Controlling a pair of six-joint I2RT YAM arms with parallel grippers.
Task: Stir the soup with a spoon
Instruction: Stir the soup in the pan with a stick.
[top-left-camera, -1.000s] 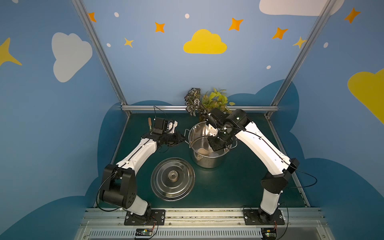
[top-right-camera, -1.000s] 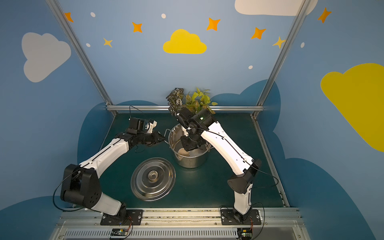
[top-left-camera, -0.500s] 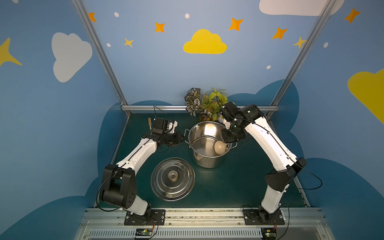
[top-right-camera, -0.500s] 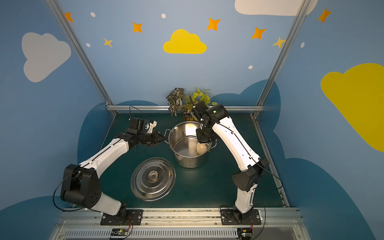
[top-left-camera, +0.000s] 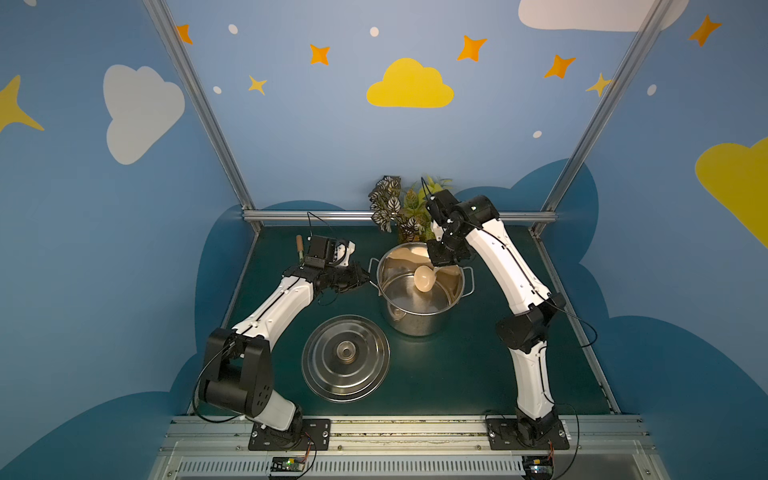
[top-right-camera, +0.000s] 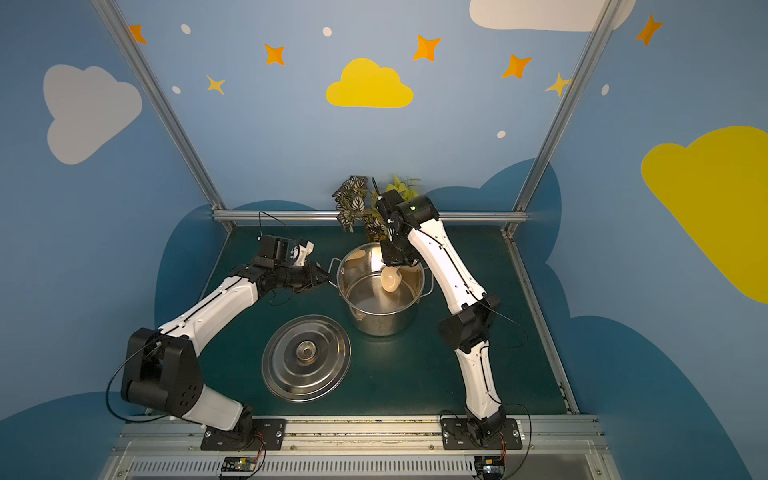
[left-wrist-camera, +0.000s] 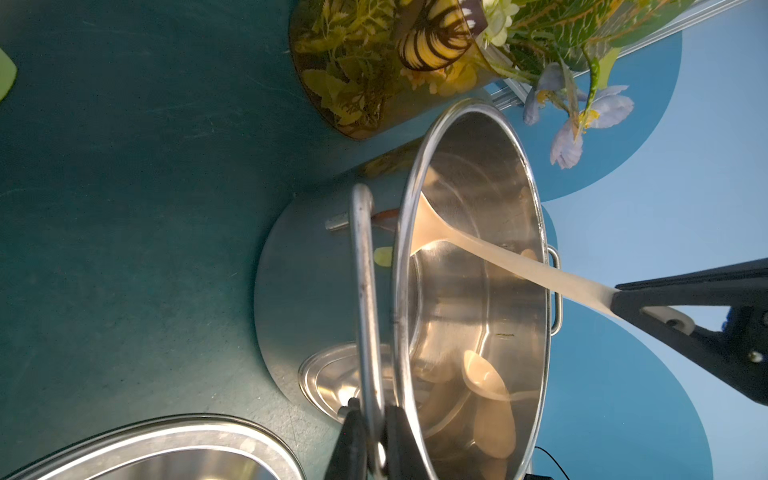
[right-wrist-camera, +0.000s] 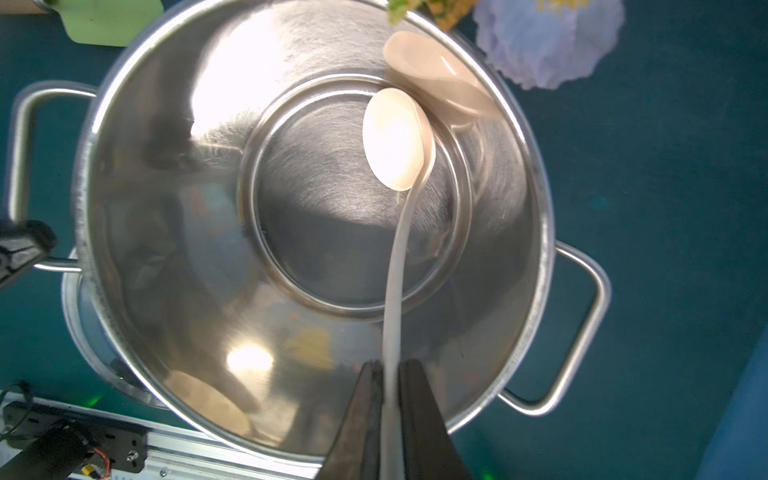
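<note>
Looking into the pot (right-wrist-camera: 166, 166) through the right wrist camera, I see the ladle (right-wrist-camera: 395, 141) hanging inside it, its cream bowl over the edge of the bare, shiny bottom, close to the pot wall. I can't tell whether the bowl touches the steel. The right gripper (right-wrist-camera: 386, 365) is clamped tight on the thin handle, which runs up between its black fingers, above the rim. In both top views the ladle (top-left-camera: 424, 279) (top-right-camera: 390, 279) sits toward the back of the pot (top-left-camera: 415, 324) (top-right-camera: 382, 322), under the right gripper (top-left-camera: 442, 257).

The left gripper (left-wrist-camera: 370, 411) is closed down on one loop side handle (left-wrist-camera: 363, 291) of the pot; the left wrist camera shows the steel loop pinched between its fingers.

The pot stands on the dark green table (top-left-camera: 457, 374). Its lid (top-left-camera: 345, 376) lies flat just in front of it, knob up, apart from the pot. A leafy plant (top-left-camera: 405, 210) stands right behind the pot, at the back rail.
</note>
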